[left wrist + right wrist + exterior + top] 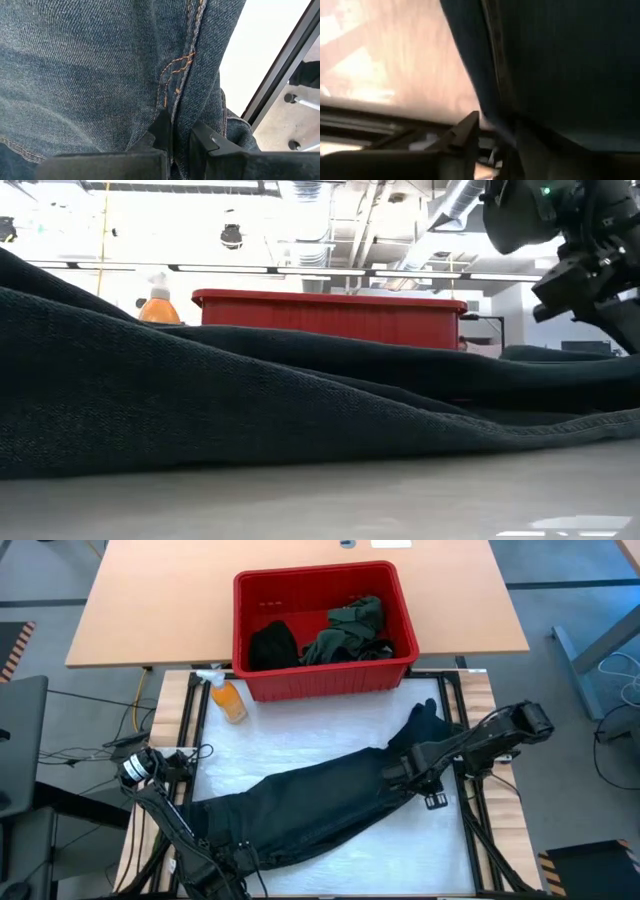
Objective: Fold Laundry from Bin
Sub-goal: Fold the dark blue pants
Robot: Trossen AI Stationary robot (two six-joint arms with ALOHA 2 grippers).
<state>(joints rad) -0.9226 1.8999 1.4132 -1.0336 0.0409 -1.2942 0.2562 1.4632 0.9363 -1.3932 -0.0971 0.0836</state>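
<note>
Dark denim trousers (320, 805) lie spread slantwise on the white table top, from the near left corner toward the far right. My left gripper (222, 862) points down at their near left end and is shut on the cloth (100, 75). My right gripper (402, 775) is over the leg end at the right. Its fingers (471, 127) stand apart, with a trouser edge (470, 65) running between them. The red bin (320, 570) stands at the far side and holds an olive-green piece (350, 628) and a black cloth (272, 645). My left gripper pinches a raised fold of the trousers between its two fingers, right beside the seam with orange stitching (176, 95). The fingers come from above, pointing down, one on each side of the fold. The rest of the trousers lies on the table. My right gripper has the trouser edge between its open fingers; I cannot tell whether they touch it.
An orange spray bottle (228, 698) stands at the bin's near left corner, also seen in the low view (158, 308) beside the bin (330, 318). Black frame rails (462, 740) border the white top. Bare white surface lies on the near right (420, 850).
</note>
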